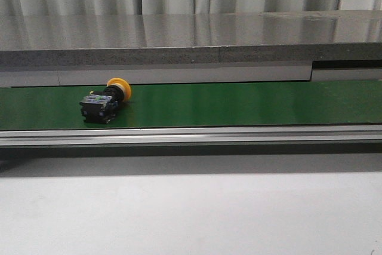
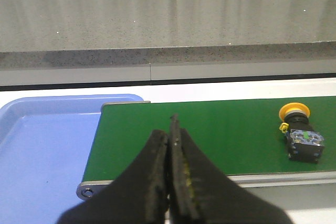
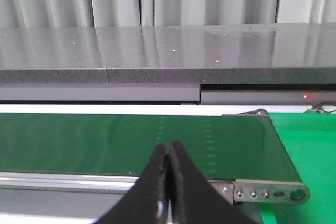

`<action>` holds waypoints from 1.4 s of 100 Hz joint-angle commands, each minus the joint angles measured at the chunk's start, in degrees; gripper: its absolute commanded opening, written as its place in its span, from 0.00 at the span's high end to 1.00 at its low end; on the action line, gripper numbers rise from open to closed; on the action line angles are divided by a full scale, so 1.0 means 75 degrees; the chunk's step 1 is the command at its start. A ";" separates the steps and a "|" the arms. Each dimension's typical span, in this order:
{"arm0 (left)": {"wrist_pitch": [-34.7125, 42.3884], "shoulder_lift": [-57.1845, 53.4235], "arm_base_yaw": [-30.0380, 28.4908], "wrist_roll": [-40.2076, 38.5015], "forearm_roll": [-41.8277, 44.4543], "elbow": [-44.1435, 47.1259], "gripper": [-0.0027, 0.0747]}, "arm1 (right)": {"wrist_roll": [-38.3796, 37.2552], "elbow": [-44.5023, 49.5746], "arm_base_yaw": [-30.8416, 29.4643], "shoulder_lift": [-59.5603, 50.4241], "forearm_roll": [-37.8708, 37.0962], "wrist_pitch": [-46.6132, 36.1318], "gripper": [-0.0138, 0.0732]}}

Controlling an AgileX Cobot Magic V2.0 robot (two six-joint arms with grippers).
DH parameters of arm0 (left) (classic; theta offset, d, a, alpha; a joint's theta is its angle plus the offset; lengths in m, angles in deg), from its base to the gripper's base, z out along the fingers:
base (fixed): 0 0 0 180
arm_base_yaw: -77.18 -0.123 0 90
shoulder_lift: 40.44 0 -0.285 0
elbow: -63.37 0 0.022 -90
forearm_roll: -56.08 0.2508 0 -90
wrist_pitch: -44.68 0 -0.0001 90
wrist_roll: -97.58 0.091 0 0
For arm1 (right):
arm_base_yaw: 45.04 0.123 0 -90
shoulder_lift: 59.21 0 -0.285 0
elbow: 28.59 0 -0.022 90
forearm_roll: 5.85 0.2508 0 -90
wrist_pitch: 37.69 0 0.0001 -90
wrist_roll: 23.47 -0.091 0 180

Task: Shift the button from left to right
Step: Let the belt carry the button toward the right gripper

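Seen only from the left wrist: a blue tray (image 2: pixel 37 145) butting against the end of the green belt (image 2: pixel 210 135). Seen only from the right wrist: the belt's other end, a metal roller bracket (image 3: pixel 270 193) with small holes, and a bright green surface (image 3: pixel 310 150) beyond it at three o'clock. Absent from the front view: both arms.

Lying on its side on the belt, the button (image 1: pixel 104 101), toward nine o'clock in the front view and near the belt's near rail (image 1: pixel 191 135). Round yellow mushroom cap pointing toward one o'clock, black collar behind it, black blocky body with greenish, shiny terminal parts at the near end. Well apart from either arm.

Left gripper (image 2: pixel 170 129): black fingers pressed together, nothing between them, hovering over the belt's tray end. Right gripper (image 3: pixel 168 153): likewise closed and empty, above the belt's near edge.

Terminal details too small to read. Finger bases cut off by the frame edges. Button missing from the right wrist view.
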 commanded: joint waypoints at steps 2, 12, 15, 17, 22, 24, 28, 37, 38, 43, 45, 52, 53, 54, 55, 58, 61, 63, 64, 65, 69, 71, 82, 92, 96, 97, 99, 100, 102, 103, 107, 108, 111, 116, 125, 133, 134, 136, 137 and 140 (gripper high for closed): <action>0.0647 0.0033 0.0054 -0.0003 -0.0087 -0.0226 0.99 | 0.0034 -0.0748 -0.0013 0.0396 -0.0001 -0.0347 0.92; 0.0647 0.0033 0.0054 -0.0003 -0.0087 -0.0226 0.99 | 0.0034 -0.1411 -0.0013 0.1137 -0.0001 0.0083 0.92; 0.0647 0.0033 0.0054 -0.0003 -0.0087 -0.0226 0.99 | 0.0034 -0.1630 -0.0013 0.1374 -0.0001 0.0286 0.92; 0.0647 0.0033 0.0054 -0.0003 -0.0087 -0.0226 0.99 | 0.0034 -0.1805 -0.0013 0.1564 0.0006 0.0415 0.92; 0.0647 0.0033 0.0054 -0.0003 -0.0087 -0.0226 0.99 | 0.0034 -0.2243 -0.0013 0.2021 0.0119 0.0776 0.92; 0.0647 0.0033 0.0054 -0.0003 -0.0087 -0.0226 0.99 | 0.0034 -0.2438 -0.0013 0.2228 0.0160 0.0942 0.92; 0.0647 0.0033 0.0054 -0.0003 -0.0087 -0.0226 0.99 | 0.0034 -0.2843 -0.0013 0.2573 0.0261 0.1222 0.92; 0.0647 0.0033 0.0054 -0.0003 -0.0087 -0.0213 0.99 | 0.0034 -0.3701 -0.0013 0.3518 0.0290 0.1903 0.92; 0.0647 0.0033 0.0054 -0.0003 -0.0087 -0.0213 0.99 | 0.0034 -0.3765 -0.0013 0.3663 0.0290 0.1993 0.92; 0.0647 0.0033 0.0054 -0.0003 -0.0087 -0.0213 0.99 | 0.0034 -0.4197 -0.0013 0.4172 0.0306 0.2273 0.92; 0.0647 0.0033 0.0054 -0.0003 -0.0087 -0.0213 0.99 | 0.0034 -0.4367 -0.0013 0.4386 0.0319 0.2365 0.92; 0.0647 0.0033 0.0054 -0.0003 -0.0087 -0.0213 0.99 | 0.0034 -0.4853 -0.0013 0.5068 0.0506 0.2614 0.92; 0.0647 0.0033 0.0054 -0.0003 -0.0087 -0.0213 0.99 | 0.0034 -0.4894 -0.0013 0.5132 0.0539 0.2629 0.92; 0.0647 0.0033 0.0054 -0.0003 -0.0087 -0.0213 0.99 | 0.0034 -0.4969 -0.0013 0.5194 0.0556 0.2639 0.92; 0.0647 0.0033 0.0054 -0.0003 -0.0087 -0.0213 0.99 | 0.0034 -0.5005 -0.0013 0.5319 0.0590 0.2656 0.92; 0.0647 0.0033 0.0054 -0.0003 -0.0087 -0.0213 0.99 | 0.0034 -0.5166 -0.0013 0.5562 0.0670 0.2678 0.92; 0.0647 0.0033 0.0054 -0.0003 -0.0087 -0.0213 0.99 | 0.0034 -0.5274 -0.0013 0.5783 0.0773 0.2711 0.92; 0.0647 0.0033 0.0054 -0.0003 -0.0087 -0.0213 0.99 | 0.0034 -0.5346 -0.0013 0.5936 0.0847 0.2718 0.92; 0.0647 0.0033 0.0054 -0.0003 -0.0087 -0.0213 0.99 | 0.0034 -0.5366 -0.0013 0.6031 0.0896 0.2731 0.92; 0.0647 0.0033 0.0054 -0.0003 -0.0087 -0.0213 0.99 | 0.0034 -0.5405 -0.0013 0.6077 0.0916 0.2731 0.92; 0.0647 0.0033 0.0054 -0.0003 -0.0087 -0.0213 0.99 | 0.0034 -0.5474 -0.0006 0.6320 0.1077 0.2731 0.92; 0.0647 0.0033 0.0054 -0.0003 -0.0087 -0.0213 0.99 | 0.0034 -0.5495 -0.0006 0.6440 0.1161 0.2755 0.92; 0.0647 0.0033 0.0054 -0.0003 -0.0087 -0.0213 0.99 | 0.0034 -0.5516 -0.0001 0.6916 0.1501 0.2835 0.92; 0.0647 0.0033 0.0054 -0.0003 -0.0087 -0.0213 0.99 | 0.0034 -0.5516 -0.0001 0.7237 0.1603 0.3051 0.91; 0.0647 0.0033 0.0054 -0.0003 -0.0087 -0.0213 0.99 | 0.0034 -0.5516 -0.0001 0.7311 0.1603 0.3129 0.89; 0.0647 0.0033 0.0054 -0.0003 -0.0087 -0.0213 0.99 | 0.0034 -0.5516 -0.0001 0.7338 0.1603 0.3154 0.88; 0.0647 0.0033 0.0054 -0.0003 -0.0087 -0.0213 0.99 | 0.0034 -0.5516 -0.0001 0.7365 0.1603 0.3192 0.86; 0.0647 0.0033 0.0054 -0.0003 -0.0087 -0.0213 0.99 | 0.0034 -0.5516 -0.0001 0.7375 0.1603 0.3206 0.84; 0.0647 0.0033 0.0054 -0.0003 -0.0087 -0.0213 0.99 | 0.0034 -0.5516 -0.0001 0.7386 0.1603 0.3249 0.82; 0.0647 0.0033 0.0054 -0.0003 -0.0087 -0.0213 0.99 | 0.0034 -0.5516 -0.0001 0.7393 0.1603 0.3264 0.81; 0.0647 0.0033 0.0054 -0.0003 -0.0087 -0.0213 0.99 | 0.0034 -0.5516 -0.0001 0.7413 0.1603 0.3322 0.73; 0.0647 0.0033 0.0054 -0.0003 -0.0087 -0.0213 0.99 | 0.0034 -0.5516 -0.0001 0.7413 0.1603 0.3328 0.72; 0.0647 0.0033 0.0054 -0.0003 -0.0087 -0.0213 0.99 | 0.0034 -0.5516 -0.0001 0.7419 0.1603 0.3341 0.64; 0.0647 0.0033 0.0054 -0.0003 -0.0087 -0.0213 0.99 | 0.0034 -0.5516 -0.0001 0.7439 0.1603 0.3344 0.53; 0.0647 0.0033 0.0054 -0.0003 -0.0087 -0.0213 0.99 | 0.0034 -0.5516 -0.0001 0.7439 0.1603 0.3309 0.32; 0.0647 0.0033 0.0054 -0.0003 -0.0087 -0.0213 0.99 | 0.0034 -0.5516 -0.0001 0.7439 0.1610 0.3292 0.19; 0.0647 0.0033 0.0054 -0.0003 -0.0087 -0.0213 0.99 | 0.0034 -0.5516 -0.0001 0.7439 0.1609 0.3292 0.18; 0.0647 0.0033 0.0054 -0.0003 -0.0087 -0.0213 0.99 | 0.0034 -0.5516 -0.0001 0.7439 0.1609 0.3292 0.16; 0.0647 0.0033 0.0054 -0.0003 -0.0087 -0.0213 0.99 | 0.0034 -0.5516 -0.0001 0.7439 0.1609 0.3281 0.15; 0.0647 0.0033 0.0054 -0.0003 -0.0087 -0.0213 0.99 | 0.0034 -0.5516 -0.0001 0.7439 0.1609 0.3257 0.14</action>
